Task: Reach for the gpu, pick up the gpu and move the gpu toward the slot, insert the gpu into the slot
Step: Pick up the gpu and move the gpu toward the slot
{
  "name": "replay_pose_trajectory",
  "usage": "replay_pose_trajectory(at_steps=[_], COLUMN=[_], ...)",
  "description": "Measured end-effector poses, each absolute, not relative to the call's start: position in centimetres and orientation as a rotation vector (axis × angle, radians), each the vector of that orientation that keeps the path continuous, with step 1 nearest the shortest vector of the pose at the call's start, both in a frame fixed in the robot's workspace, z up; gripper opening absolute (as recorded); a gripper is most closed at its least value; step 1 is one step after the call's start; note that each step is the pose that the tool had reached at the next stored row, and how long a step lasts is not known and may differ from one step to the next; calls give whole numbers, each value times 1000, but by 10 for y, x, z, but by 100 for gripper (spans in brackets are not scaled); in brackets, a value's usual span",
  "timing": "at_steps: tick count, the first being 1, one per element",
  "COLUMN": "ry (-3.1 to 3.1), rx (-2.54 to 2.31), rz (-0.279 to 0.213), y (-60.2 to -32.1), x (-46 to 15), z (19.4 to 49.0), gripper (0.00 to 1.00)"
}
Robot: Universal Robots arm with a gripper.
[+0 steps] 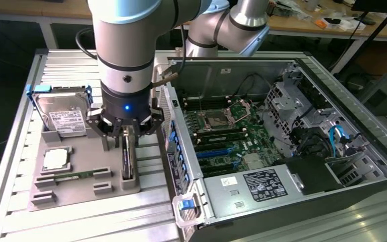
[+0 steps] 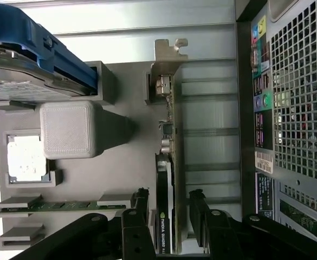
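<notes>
Edgewise, the gpu (image 1: pixel 127 161) (image 2: pixel 166 179) is seated in a grey holder (image 1: pixel 79 194) (image 2: pixel 125 162) on the exterior view's left of the open computer case (image 1: pixel 281 191) (image 2: pixel 299 81). Its long axis is laid parallel to the case's side wall, with the silver bracket end pointed toward the holder's hard drive (image 1: pixel 62 113) (image 2: pixel 17 76) end. The card is straddled by the gripper (image 1: pixel 126 138) (image 2: pixel 169 193), whose fingers (image 2: pixel 196 216) are spread, a gap being seen on either side. The blue slot (image 1: pixel 213 151) is seen on the motherboard (image 1: pixel 247 146), well apart from the card.
</notes>
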State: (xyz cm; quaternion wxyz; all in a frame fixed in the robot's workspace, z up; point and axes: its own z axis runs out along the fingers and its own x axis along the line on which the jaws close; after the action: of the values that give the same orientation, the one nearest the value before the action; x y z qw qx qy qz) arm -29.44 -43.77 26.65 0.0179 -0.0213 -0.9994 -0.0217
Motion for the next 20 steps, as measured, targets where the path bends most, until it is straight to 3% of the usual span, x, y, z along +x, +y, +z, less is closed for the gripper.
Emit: replay_pose_trajectory(at_steps=[20], ry=[-3101], rx=[-66], rz=[-68], y=[-438], x=[-294], z=[247], gripper=[44])
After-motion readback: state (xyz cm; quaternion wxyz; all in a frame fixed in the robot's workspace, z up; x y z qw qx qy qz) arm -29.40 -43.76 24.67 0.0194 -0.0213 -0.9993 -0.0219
